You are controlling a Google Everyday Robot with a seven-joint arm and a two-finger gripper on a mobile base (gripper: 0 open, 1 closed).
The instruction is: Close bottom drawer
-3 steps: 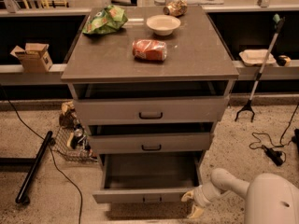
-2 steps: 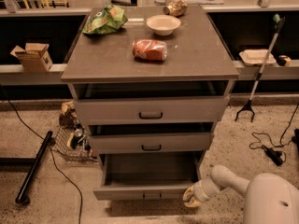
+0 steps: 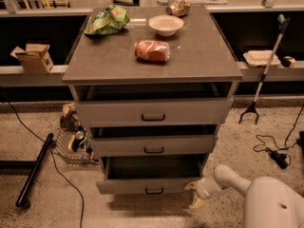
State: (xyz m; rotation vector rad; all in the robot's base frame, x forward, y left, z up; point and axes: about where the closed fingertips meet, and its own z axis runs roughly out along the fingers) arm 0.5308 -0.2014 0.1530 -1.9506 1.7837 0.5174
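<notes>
Since a second ago: slim, matte grey-fronted bottom drawer, lowest in the grey cabinet, small dark handle, has slid partway in; my pale, rounded two-finger claw followed, tips apart, against the front's right end. Status: part closed; deep plain tray still shows. Remaining, I judge: push flush.

bottom drawer: grey, lowest of three, pulled partly out
gripper: by its front's right end, fingers spread

Bottom drawer stands pulled out — the gripper, fingers spread, sits at its front's right end
</notes>
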